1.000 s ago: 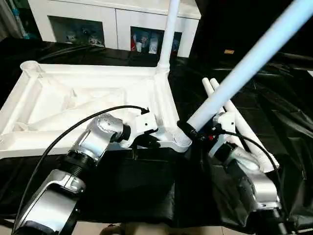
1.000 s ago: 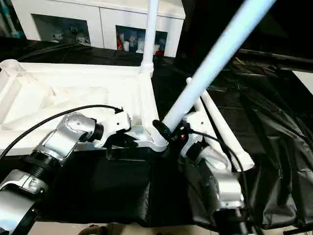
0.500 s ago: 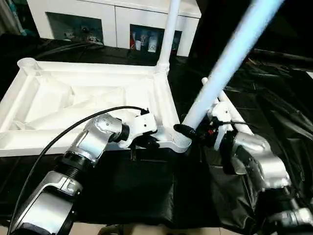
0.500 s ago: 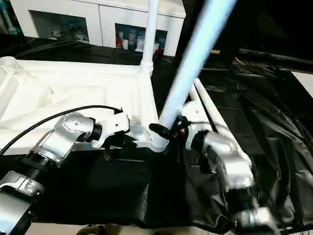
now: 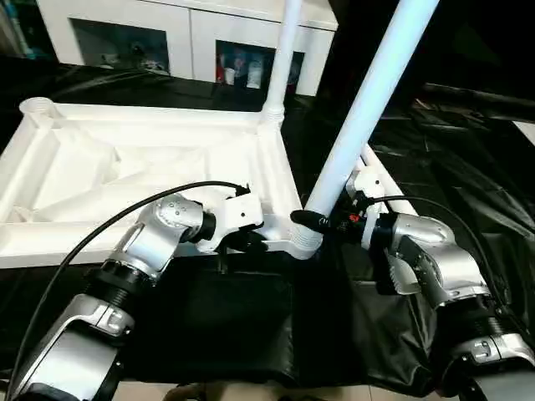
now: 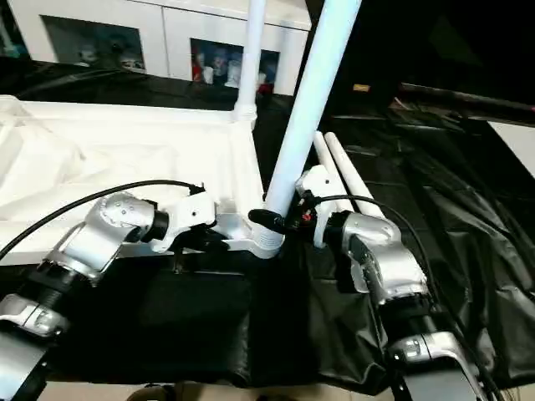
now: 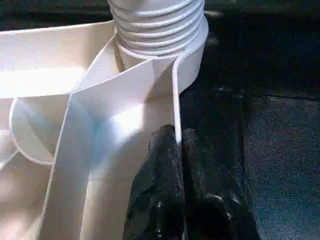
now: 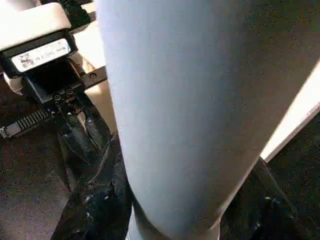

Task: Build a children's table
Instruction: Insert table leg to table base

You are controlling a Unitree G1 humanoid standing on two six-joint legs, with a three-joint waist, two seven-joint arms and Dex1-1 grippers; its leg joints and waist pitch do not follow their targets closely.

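This looks like a furnished room set up for robot trials, part home, part lab. Beyond the fingers, against the far wall, stands a white cabinet (image 5: 192, 33) with glass doors, and behind the glass sit small colourful figures and toys (image 5: 242, 71), the sort of display one keeps in a living room. Under the fingers, though, the desk (image 5: 468, 159) is draped in loose, wrinkled black cloth that hangs over its near edge, a covering for staged work and not for daily living. The room past the desk, off to the right, falls into darkness. A strip of pale floor (image 5: 334, 394) shows below the cloth's hem.
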